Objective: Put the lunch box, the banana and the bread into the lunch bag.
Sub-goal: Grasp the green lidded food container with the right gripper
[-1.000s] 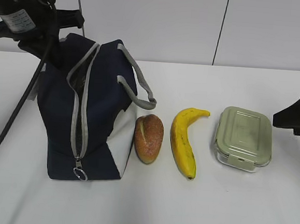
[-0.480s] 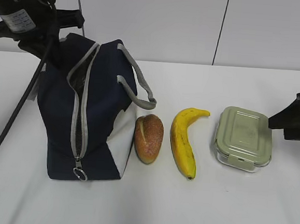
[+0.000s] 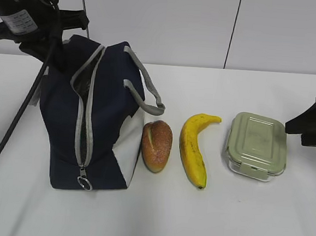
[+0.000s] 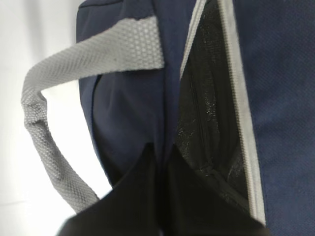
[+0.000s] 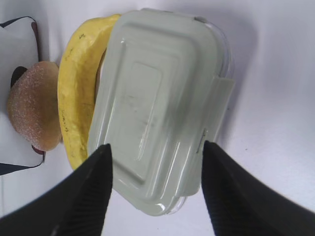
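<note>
The navy lunch bag (image 3: 99, 130) stands at the left with its grey zipper (image 3: 84, 112) open down the top. My left gripper (image 4: 161, 150) is shut on the bag's navy fabric beside the opening, next to a grey handle (image 4: 88, 54). Right of the bag, the bread (image 3: 156, 145), the banana (image 3: 193, 148) and the green-lidded lunch box (image 3: 256, 144) lie in a row on the table. My right gripper (image 5: 156, 147) is open. Its fingers frame the near end of the lunch box (image 5: 157, 93) without touching it. In the exterior view the right gripper (image 3: 310, 127) sits just right of the box.
The white table (image 3: 221, 221) carries everything, and a white panelled wall stands behind it. My left arm (image 3: 24, 14) and its black cable (image 3: 15, 118) hang at the far left beside the bag. The banana (image 5: 74, 88) lies a little way off the box's far side, with the bread (image 5: 34, 110) beyond.
My right gripper has dipped slightly and edged toward the lunch box. The left arm, the bag and the food have not moved.
</note>
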Robot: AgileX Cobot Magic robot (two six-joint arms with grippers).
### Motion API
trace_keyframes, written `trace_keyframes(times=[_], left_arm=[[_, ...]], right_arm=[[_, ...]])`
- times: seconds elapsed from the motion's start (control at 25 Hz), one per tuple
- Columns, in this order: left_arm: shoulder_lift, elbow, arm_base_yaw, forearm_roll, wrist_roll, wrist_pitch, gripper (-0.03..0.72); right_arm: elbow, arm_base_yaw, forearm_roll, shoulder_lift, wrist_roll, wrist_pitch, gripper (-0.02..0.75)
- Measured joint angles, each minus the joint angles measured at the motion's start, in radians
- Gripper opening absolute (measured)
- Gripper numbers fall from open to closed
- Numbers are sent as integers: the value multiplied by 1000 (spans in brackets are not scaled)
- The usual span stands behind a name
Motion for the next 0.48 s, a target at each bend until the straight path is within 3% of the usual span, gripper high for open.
trace_keyframes(times=[0.16,0.36,0.48], left_arm=[[0,0,0,0,0,-1,-1],[0,0,0,1,0,-1,-1],[0,0,0,1,0,-1,-1]], right_arm=[[0,0,8,32,0,-2,449],[-6,0,35,98,0,-8,601],[-21,0,64,119,0,-8,643]])
